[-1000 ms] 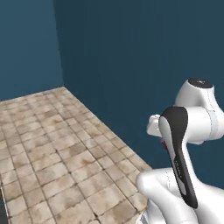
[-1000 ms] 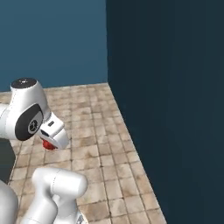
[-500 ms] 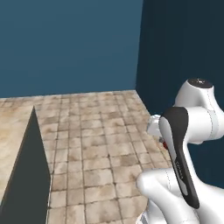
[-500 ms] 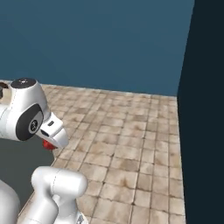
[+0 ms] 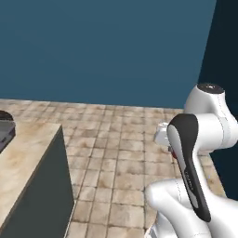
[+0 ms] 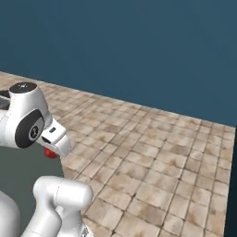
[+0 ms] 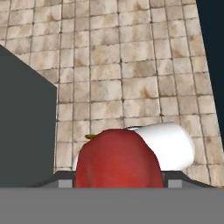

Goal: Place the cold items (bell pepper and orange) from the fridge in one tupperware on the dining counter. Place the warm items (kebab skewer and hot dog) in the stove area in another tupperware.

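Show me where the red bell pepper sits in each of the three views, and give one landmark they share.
Left base view: bell pepper, a red sliver behind the arm's dark link, right of centre.
Right base view: red bit under the white hand, left of centre.
Hand view: large, bottom centre.
Shared landmark: the tiled floor.

Flat even rendered light, soft pixelation, faint shadows

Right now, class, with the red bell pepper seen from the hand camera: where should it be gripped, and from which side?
Across the bell pepper's broad rounded body, coming from the end opposite its stem, much as the gripper seems to hold it now. The flanks offer wide contact; the small stem at its far edge looks too slight.
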